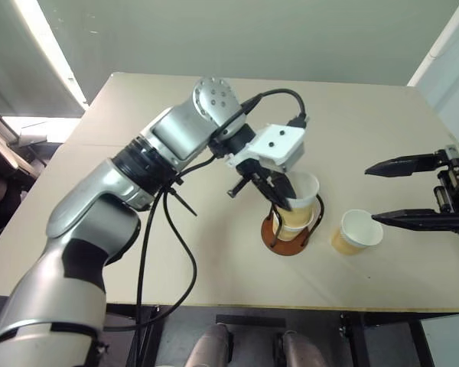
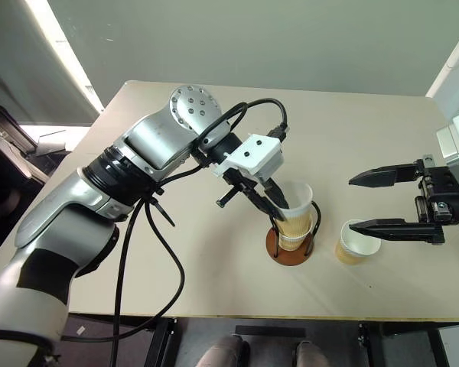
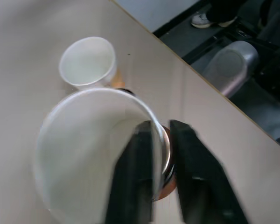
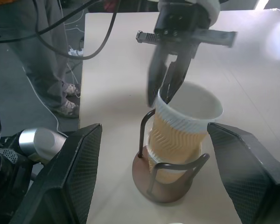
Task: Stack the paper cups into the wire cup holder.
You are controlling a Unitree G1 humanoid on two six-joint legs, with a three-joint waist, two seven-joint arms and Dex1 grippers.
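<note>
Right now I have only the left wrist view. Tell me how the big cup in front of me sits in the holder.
Observer: That top cup is nested in another cup standing between the arches of the wire cup holder. It sits high and leans a little.
Operator: Report the right gripper.
Observer: The right gripper hangs open over the table and holds nothing.
Operator: Place the loose cup against it.
Observer: The third cup stands upright on the table, between the holder and that gripper.
</note>
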